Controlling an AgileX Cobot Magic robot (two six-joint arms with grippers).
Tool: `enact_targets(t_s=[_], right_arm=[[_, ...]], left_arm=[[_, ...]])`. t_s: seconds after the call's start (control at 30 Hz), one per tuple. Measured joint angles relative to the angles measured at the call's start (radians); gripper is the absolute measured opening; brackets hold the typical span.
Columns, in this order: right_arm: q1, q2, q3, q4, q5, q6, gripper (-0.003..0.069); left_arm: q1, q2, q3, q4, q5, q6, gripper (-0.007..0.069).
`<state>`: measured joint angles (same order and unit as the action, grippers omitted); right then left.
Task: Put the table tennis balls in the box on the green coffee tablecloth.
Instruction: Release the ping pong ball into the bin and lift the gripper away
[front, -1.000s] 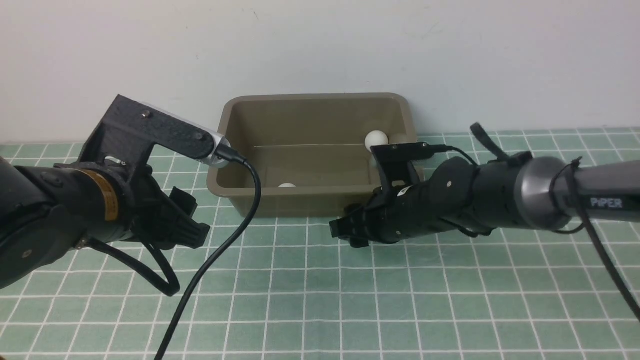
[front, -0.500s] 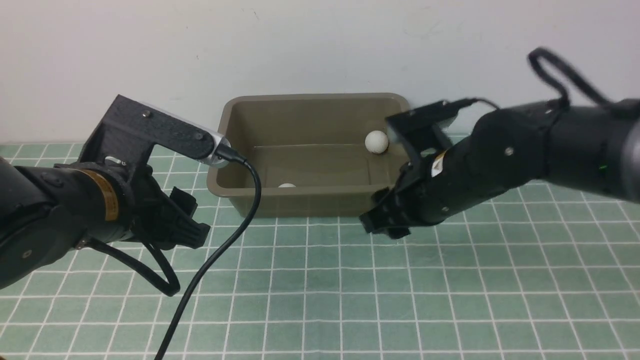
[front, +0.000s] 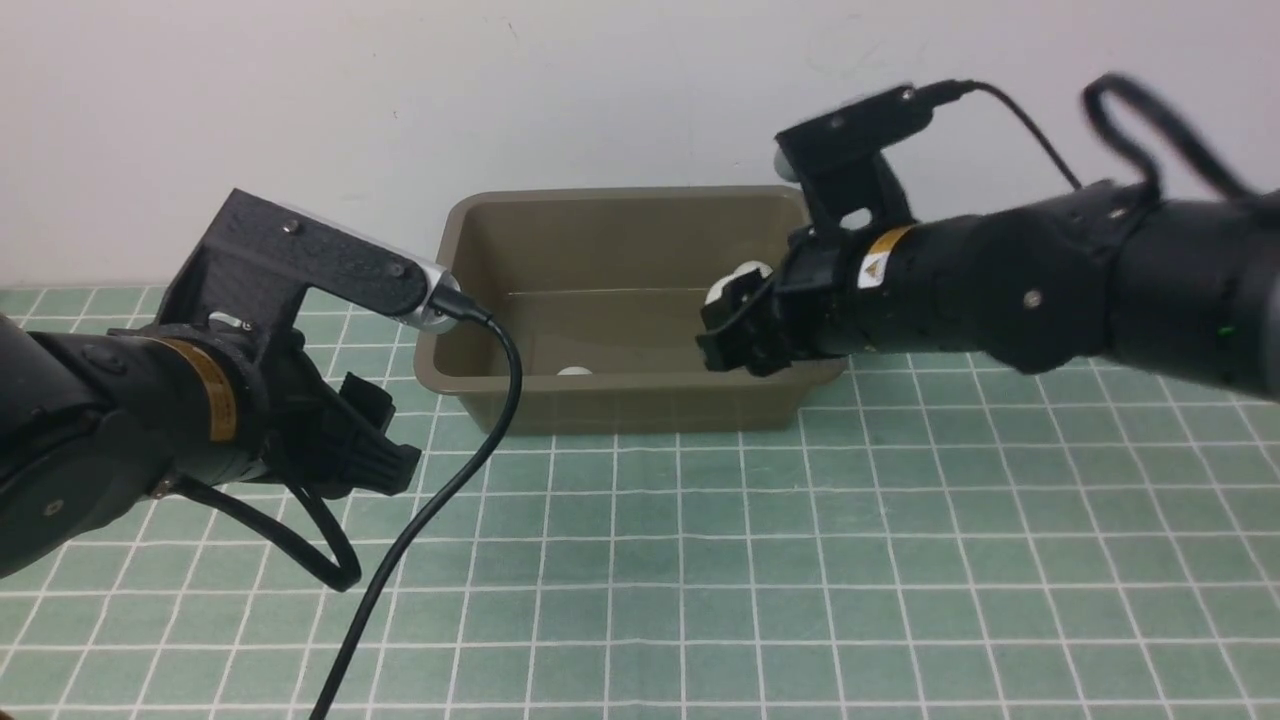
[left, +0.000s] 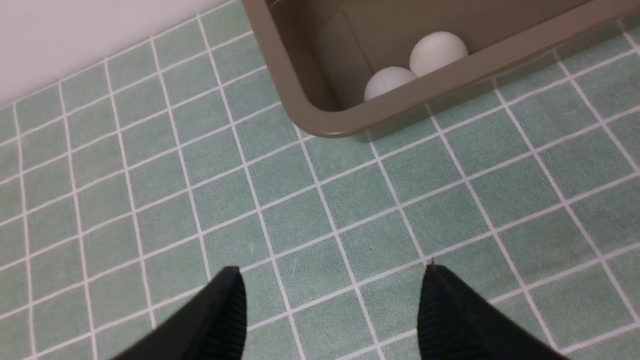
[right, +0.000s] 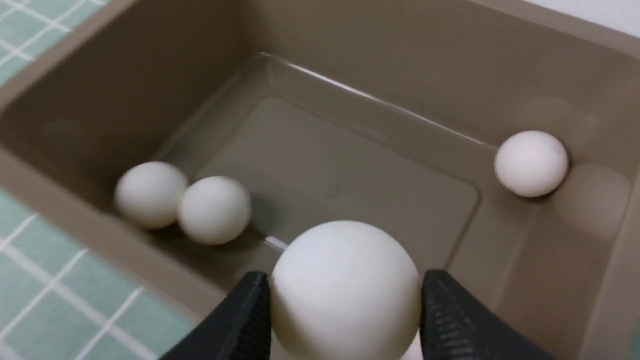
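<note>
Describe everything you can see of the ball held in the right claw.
The held ball is a plain matte white sphere, plastic-looking, with no logo showing. The right claw pinches it between two black ribbed fingers, one on each side. It hangs above the box interior, apart from the three balls lying on its floor.

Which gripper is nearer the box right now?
Right. The right gripper is over the right end of the box, holding a ball; the left gripper is over the cloth, off its front-left corner.
</note>
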<state>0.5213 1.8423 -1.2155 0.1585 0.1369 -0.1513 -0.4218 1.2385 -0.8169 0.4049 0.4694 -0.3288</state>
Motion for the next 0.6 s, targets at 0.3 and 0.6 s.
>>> enact_targets(t_s=[0.3, 0.6], right_arm=[[-0.013, 0.011, 0.000, -0.002, -0.074, -0.001, 0.0389], [-0.016, 0.005, 0.000, -0.002, -0.148, -0.070, 0.0478]], left_arm=[[0.000, 0.000, 0.000, -0.001, 0.001, 0.000, 0.0415], [0.000, 0.000, 0.000, -0.003, 0.001, 0.000, 0.0415]])
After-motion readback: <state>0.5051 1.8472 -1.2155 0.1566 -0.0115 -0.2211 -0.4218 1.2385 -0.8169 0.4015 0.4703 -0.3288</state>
